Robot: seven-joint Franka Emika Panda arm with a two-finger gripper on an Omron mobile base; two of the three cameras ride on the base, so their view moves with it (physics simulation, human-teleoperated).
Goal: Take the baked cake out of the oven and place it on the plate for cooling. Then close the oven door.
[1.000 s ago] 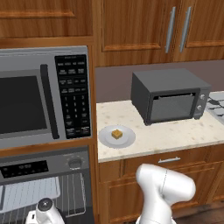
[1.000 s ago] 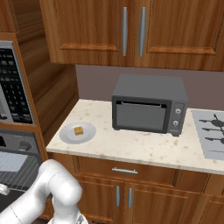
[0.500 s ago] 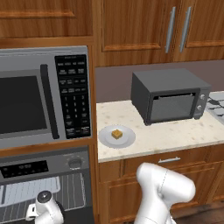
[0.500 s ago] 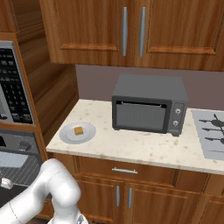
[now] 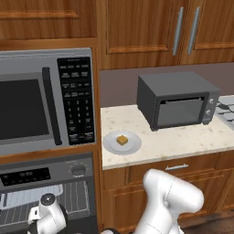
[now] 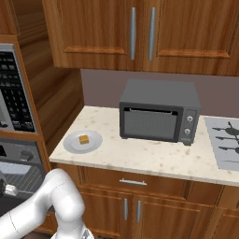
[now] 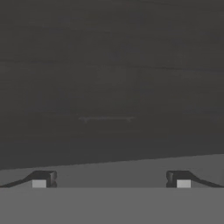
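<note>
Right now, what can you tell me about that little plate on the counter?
The plate is round, shallow and pale grey-white with a plain rim. It lies flat on the speckled counter, near its left end, between the microwave and the toaster oven, touching neither. A tiny golden-brown cake cube sits near its middle. Nothing else touches it.
</note>
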